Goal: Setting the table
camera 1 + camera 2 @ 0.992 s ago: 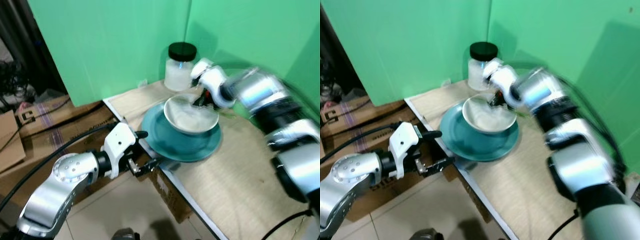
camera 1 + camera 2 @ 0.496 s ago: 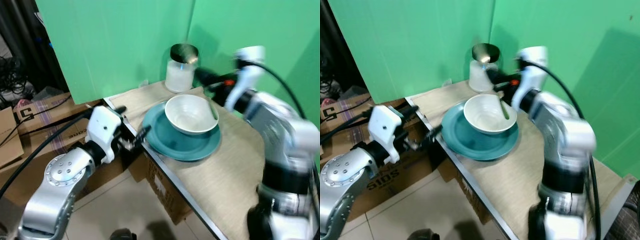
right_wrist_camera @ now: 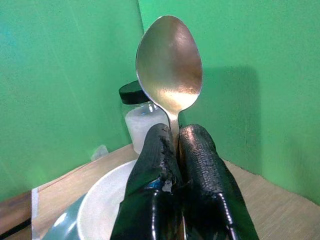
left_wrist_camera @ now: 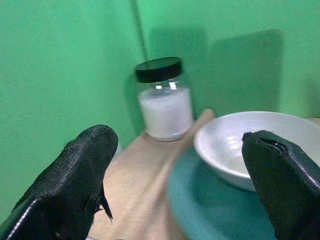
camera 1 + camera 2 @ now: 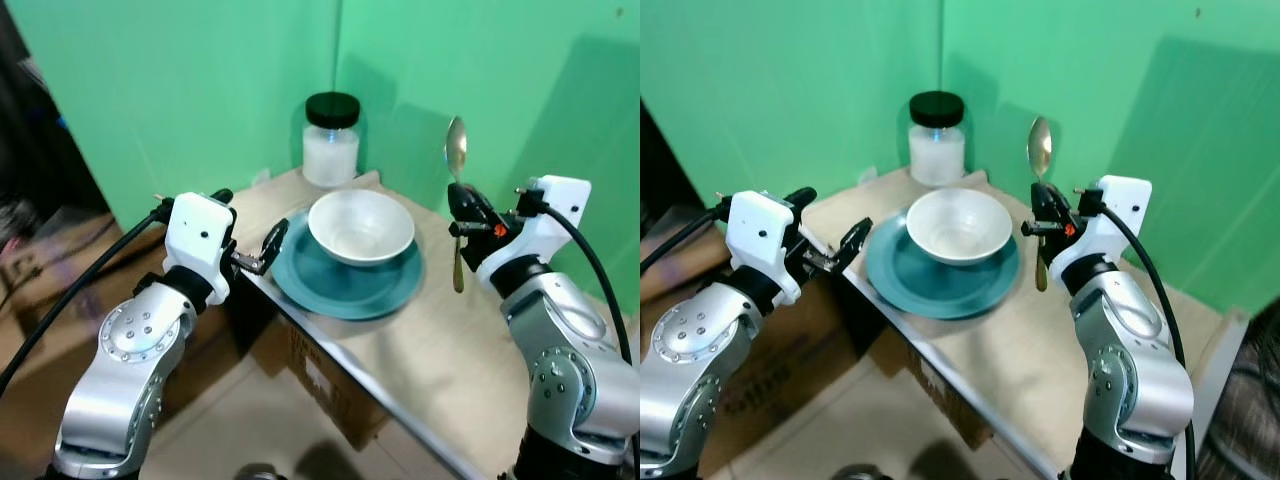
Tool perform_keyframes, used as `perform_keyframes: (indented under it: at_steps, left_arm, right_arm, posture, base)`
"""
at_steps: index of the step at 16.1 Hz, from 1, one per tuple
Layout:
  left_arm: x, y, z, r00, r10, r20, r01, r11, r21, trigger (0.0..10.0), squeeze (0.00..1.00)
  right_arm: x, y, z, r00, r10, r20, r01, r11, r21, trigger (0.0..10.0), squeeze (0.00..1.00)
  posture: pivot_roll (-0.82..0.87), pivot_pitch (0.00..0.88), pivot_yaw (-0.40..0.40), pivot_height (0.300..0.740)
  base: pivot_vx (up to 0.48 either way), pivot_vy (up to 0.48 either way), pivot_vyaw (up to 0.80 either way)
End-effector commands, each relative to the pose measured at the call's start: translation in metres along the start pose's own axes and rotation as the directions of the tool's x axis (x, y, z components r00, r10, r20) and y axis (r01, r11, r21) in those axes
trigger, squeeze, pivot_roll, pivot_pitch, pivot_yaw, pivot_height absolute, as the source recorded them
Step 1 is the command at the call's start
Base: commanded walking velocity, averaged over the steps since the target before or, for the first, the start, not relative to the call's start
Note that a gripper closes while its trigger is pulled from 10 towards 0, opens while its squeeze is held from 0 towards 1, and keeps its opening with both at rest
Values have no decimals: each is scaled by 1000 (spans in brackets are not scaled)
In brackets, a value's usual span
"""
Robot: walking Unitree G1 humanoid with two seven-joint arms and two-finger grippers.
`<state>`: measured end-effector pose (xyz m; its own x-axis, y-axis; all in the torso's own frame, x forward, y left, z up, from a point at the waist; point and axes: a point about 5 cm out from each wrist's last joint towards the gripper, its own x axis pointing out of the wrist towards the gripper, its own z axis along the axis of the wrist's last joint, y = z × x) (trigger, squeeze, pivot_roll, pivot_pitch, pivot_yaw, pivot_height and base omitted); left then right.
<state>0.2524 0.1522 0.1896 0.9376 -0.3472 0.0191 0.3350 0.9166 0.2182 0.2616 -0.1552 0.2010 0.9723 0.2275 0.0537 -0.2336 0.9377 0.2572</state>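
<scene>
Right hand [image 5: 468, 212]: pinches my spoon [image 5: 456, 160] upright, right of the white bowl [image 5: 361, 226] on teal plate [image 5: 345, 290]. Left hand [image 5: 255, 250]: spread wide, at worktop [image 5: 430, 340] edge.

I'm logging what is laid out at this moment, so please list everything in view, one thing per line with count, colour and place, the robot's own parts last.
Table: one, light wood, set in a corner of green walls.
Plate: one, teal, near the table's front edge.
Bowl: one, white, on the plate, nothing in it.
Jar: one, clear with a black lid and white contents, at the back of the table by the wall.
Spoon: one, metal, held upright above the table, to the right of the bowl.
Cardboard boxes: at least two, brown, under and to the left of the table.
Left pincer: one, black fingers, open, at the table's edge beside the plate.
Right pincer: one, black fingers, shut on the spoon's handle.
</scene>
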Motion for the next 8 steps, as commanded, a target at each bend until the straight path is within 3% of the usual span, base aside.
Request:
perform_keyframes:
  at_steps: [1,4,5,8]
  left_arm:
    - [1,9,-1,998,63,-13,-63,998,14,10000,67]
    - [1,9,-1,997,69,-16,-69,997,22,10000,63]
    - [1,8,-1,998,66,-15,-66,998,6,10000,55]
    - [0,3,-2,999,48,-18,-49,999,-23,10000,43]
  right_arm:
    - [-2,12,-2,1000,23,16,-23,1000,19,10000,0]
    - [-1,15,0,999,23,47,-23,1000,-2,10000,0]
    - [-1,15,0,999,11,48,-10,1000,-10,10000,0]
    - [0,17,1,998,-16,56,16,1000,0,10000,0]
  posture:
    - [139,0,-18,740]
    - [148,0,-34,740]
    - [149,0,-36,740]
    - [145,0,-36,740]
  base:
    - [0,-480,-788]
    - [0,-480,0]
    - [0,0,0]
    - [0,0,-735]
